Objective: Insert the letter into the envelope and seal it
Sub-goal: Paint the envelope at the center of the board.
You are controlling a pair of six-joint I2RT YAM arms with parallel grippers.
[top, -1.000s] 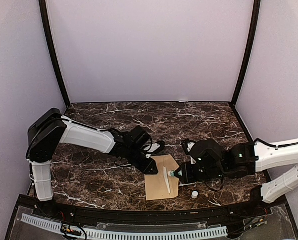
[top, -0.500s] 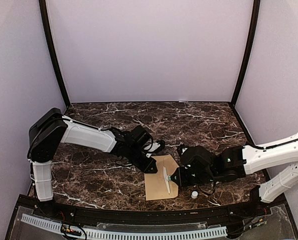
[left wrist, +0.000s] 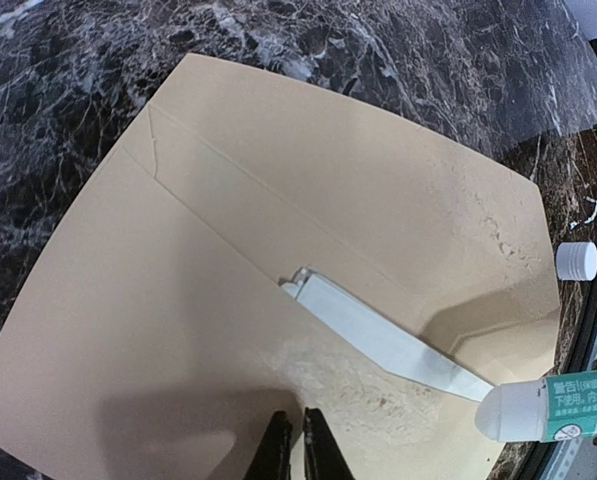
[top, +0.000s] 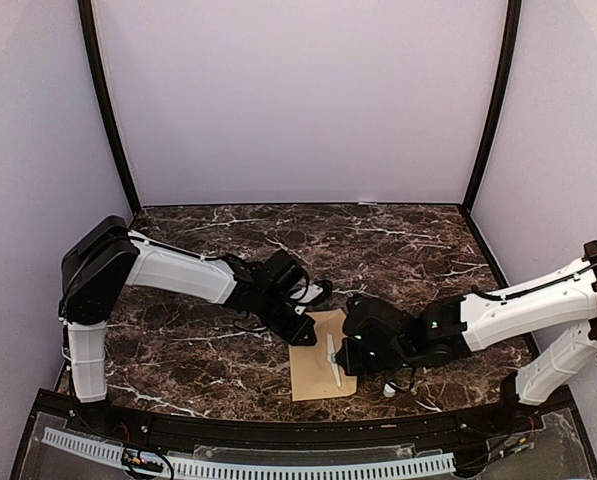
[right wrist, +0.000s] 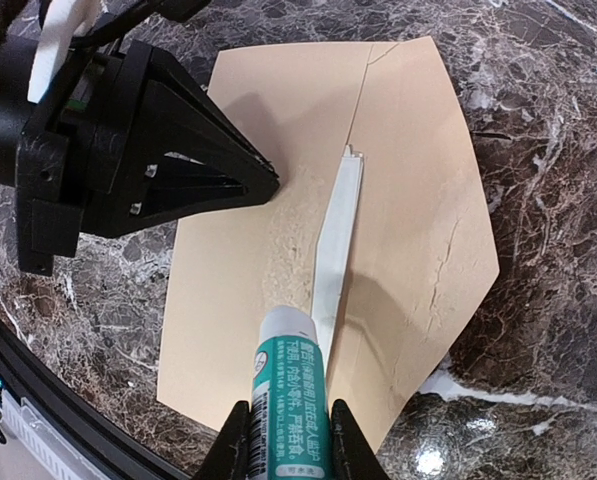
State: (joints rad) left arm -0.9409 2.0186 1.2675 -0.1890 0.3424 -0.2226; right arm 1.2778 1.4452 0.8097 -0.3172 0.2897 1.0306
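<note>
- The kraft-brown envelope (top: 313, 382) lies flat on the marble tabletop (top: 228, 240), near the front edge between the two arms. Its pointed flap (right wrist: 433, 220) is folded open.
- A narrow white strip (right wrist: 336, 240) shows along the flap crease. It is probably the edge of the letter already tucked inside.
- The left gripper (left wrist: 296, 440) has its fingers together, tips pressing down on the envelope body to pin it.
- The right gripper (right wrist: 288, 440) is clamped on an uncapped green-and-white glue stick (right wrist: 290, 385), whose tip hovers near the lower end of the strip. Whether the tip touches the paper cannot be told.
- The white cap (left wrist: 576, 261) sits on the tabletop just beside the envelope.
- The step in hand looks like gluing. To do it well, draw the stick along the flap's edges with light pressure and keep glue off the white strip. Hold the pin steady so the paper cannot slide or buckle.
</note>
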